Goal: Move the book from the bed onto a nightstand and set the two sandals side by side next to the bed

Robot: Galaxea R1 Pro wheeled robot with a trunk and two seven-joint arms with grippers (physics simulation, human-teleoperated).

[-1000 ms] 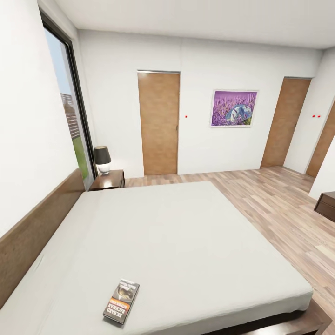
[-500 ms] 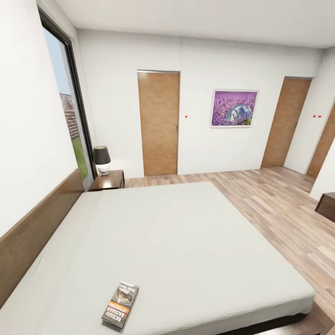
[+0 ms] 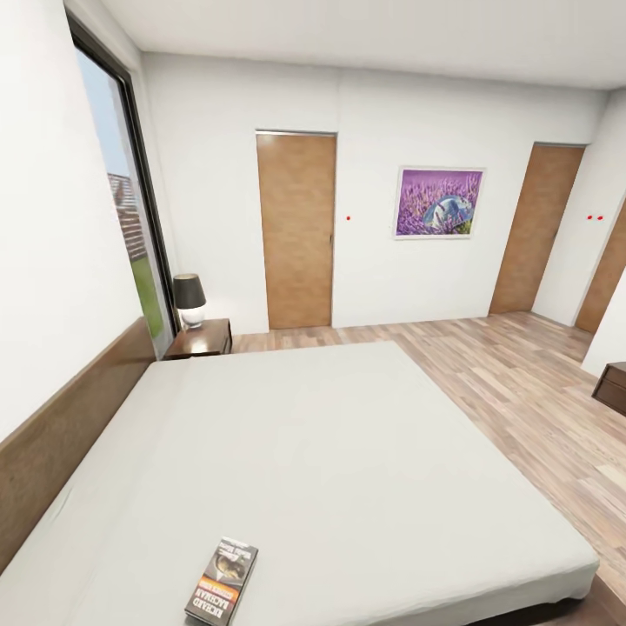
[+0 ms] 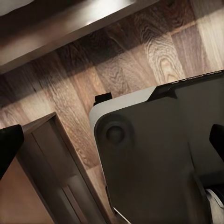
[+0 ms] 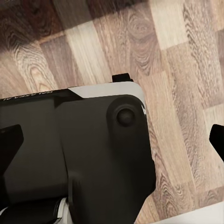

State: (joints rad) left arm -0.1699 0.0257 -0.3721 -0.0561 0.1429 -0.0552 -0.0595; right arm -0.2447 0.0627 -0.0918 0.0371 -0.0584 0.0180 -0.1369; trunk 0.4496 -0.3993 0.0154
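Both wrist views: fingertips sit at opposite frame edges, jaws spread, nothing held, over the robot's base (image 5: 93, 154) and plank floor (image 5: 186, 70). Head view: book (image 3: 223, 582) on bed (image 3: 348, 452) at 6 o'clock; nightstand (image 3: 202, 337) with lamp (image 3: 189, 300) at 10.

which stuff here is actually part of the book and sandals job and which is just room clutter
Part of the job:
- book, lying on the bed near its front edge
- bed
- nightstand, at the bed's far corner by the window

Just there:
- lamp, standing on the nightstand
- lavender picture
- brown doors
- dark cabinet at the right edge
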